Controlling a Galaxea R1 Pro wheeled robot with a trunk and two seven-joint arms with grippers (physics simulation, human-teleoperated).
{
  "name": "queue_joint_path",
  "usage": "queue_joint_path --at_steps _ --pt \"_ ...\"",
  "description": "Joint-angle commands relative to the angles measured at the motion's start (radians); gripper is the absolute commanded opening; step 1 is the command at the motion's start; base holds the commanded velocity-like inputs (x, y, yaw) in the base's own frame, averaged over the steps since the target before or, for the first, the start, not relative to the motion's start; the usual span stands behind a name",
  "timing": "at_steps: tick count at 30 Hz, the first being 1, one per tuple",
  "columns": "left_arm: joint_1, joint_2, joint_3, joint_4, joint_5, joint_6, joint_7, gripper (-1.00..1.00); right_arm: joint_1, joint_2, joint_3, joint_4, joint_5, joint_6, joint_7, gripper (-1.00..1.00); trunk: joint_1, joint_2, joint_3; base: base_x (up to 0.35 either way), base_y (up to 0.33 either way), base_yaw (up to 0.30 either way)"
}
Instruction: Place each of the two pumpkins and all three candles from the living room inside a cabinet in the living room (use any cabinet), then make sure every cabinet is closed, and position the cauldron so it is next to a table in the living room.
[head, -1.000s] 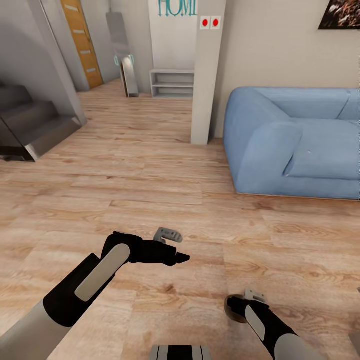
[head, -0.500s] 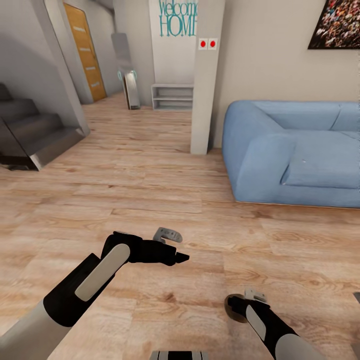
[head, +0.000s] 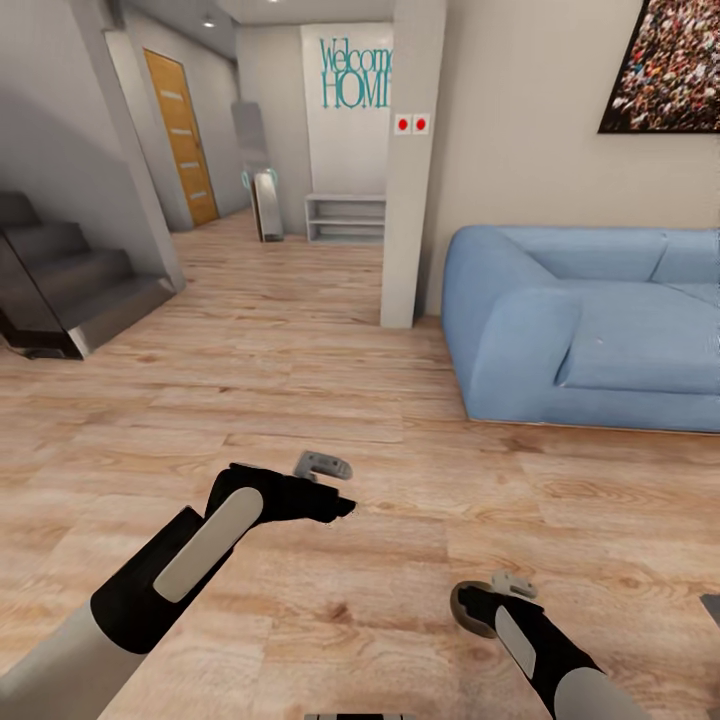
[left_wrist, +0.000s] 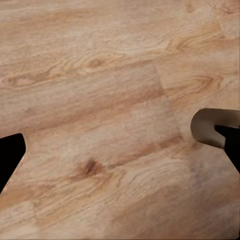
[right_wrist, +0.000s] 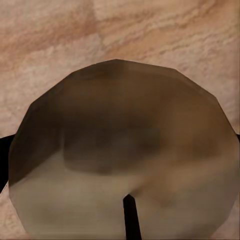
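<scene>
The view has tilted up since a second ago, showing more wall above the sofa (head: 590, 320). The right gripper (head: 478, 610) pinches a candle (right_wrist: 120, 155); the left gripper (head: 335, 500) hangs spread, empty. No cabinet seen; the robot seems in transit.

The blue sofa (head: 590, 330) runs off the frame's right edge; above the sofa, the wall picture (head: 665, 65) is cropped; the candle (right_wrist: 122, 155) is blurred, its base cut off.
</scene>
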Motion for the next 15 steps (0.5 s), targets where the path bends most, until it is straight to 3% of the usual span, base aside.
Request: queue_joint_path --at_steps 1,15 --pt "-0.001 0.001 -0.002 -0.001 0.01 0.0 0.02 1.0 0.0 0.0 0.0 -0.002 -0.01 0.005 -0.006 -1.0 -0.001 0.0 0.003 0.0 0.0 0.0" --pt "-0.001 0.0 0.001 0.019 0.007 0.0 0.162 1.0 0.0 0.003 0.006 -0.014 -0.012 0.005 -0.006 -1.0 -0.007 0.003 0.057 0.0 0.0 0.0"
